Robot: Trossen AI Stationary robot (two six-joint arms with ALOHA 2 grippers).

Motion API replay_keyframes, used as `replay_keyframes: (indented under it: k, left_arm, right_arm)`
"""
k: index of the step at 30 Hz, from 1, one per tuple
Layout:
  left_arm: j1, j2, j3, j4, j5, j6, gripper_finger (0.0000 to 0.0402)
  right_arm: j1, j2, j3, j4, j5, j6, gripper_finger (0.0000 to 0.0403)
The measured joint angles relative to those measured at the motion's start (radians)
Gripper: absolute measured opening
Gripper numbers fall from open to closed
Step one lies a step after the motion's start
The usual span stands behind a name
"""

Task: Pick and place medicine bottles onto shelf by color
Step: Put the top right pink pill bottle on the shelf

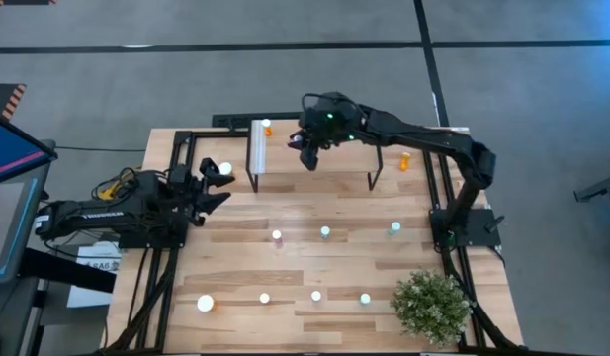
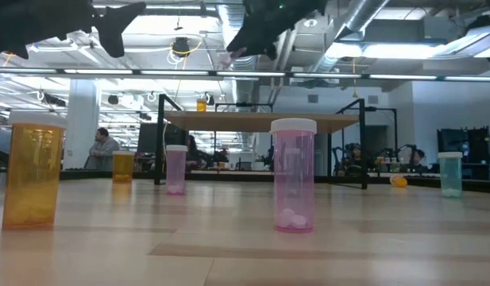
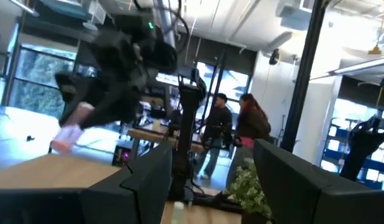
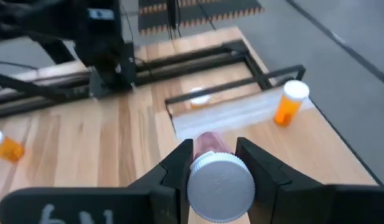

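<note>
My right gripper (image 1: 306, 150) hangs over the left part of the shelf (image 1: 334, 163), shut on a pink medicine bottle (image 4: 210, 142) with a white cap. One orange bottle (image 1: 266, 127) stands on the shelf's far left corner, by the white ribbed strip (image 4: 229, 115). Pink (image 1: 277, 236), teal (image 1: 325, 232) and orange (image 1: 205, 304) bottles stand upright on the tabletop. Another orange bottle (image 1: 404, 159) lies right of the shelf. At the table's left edge my left gripper (image 1: 223, 186) is open and holds nothing. My right gripper pinches the pink bottle's body just beyond the cap (image 4: 208, 140) between its two fingers (image 4: 179, 163). The bottle lies along the fingers, cap (image 4: 220, 185) toward the wrist, bottom end (image 3: 62, 142) sticking out past the fingertips. It slants downward, lifted clear above the shelf.
A green potted plant (image 1: 430, 305) stands at the near right corner. A larger orange bottle (image 1: 223, 170) sits toward the table's near left corner. Black frame rails (image 1: 176, 163) run along the table's left and far sides. People (image 3: 220, 124) stand in the room beyond.
</note>
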State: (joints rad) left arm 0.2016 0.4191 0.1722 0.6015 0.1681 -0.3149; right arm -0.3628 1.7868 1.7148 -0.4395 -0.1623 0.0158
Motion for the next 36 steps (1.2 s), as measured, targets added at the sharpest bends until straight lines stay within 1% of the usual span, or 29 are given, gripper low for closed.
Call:
replay_keyframes:
  k: [6,8,10,13,15,19,21,27,31,33,36]
  left_arm:
    - [0.000,0.000,0.000,-0.127,-0.054,-0.001,0.0215]
    - [0.000,0.000,0.000,-0.157,-0.068,0.001,0.0215]
    - [0.000,0.000,0.000,-0.163,-0.080,0.005,0.0215]
    - [0.000,0.000,0.000,-0.165,-0.096,0.014,0.0215]
    - [0.000,0.000,0.000,-0.166,-0.105,0.023,0.0215]
    - [0.000,-0.001,0.009,-0.159,-0.169,0.048,0.0215]
    - [0.000,-0.001,0.020,-0.155,-0.182,0.052,0.0215]
    - [0.000,0.000,0.024,-0.168,-0.181,0.052,0.0215]
    - [0.000,0.000,0.024,-0.171,-0.181,0.051,0.0215]
    - [0.000,0.000,0.024,-0.171,-0.182,0.051,0.0215]
    - [0.000,0.000,0.024,-0.171,-0.182,0.053,0.0215]
  right_arm:
    - [-0.010,0.113,0.156,-0.188,0.002,-0.078,0.0126]
    - [-0.020,0.151,0.209,-0.220,0.002,-0.093,0.0126]
    - [-0.038,0.179,0.248,-0.293,0.003,-0.101,0.0126]
    - [-0.058,0.225,0.298,-0.343,0.008,-0.112,0.0126]
    - [-0.071,0.235,0.306,-0.385,0.008,-0.114,0.0126]
    - [-0.078,0.231,0.310,-0.396,0.007,-0.121,0.0126]
    - [-0.078,0.228,0.308,-0.402,0.008,-0.121,0.0126]
    - [-0.078,0.222,0.310,-0.442,0.041,-0.127,0.0126]
    - [-0.079,0.232,0.307,-0.481,0.085,-0.146,0.0126]
    - [-0.078,0.231,0.309,-0.474,0.108,-0.153,0.0126]
    - [-0.084,0.231,0.309,-0.492,0.113,-0.155,0.0126]
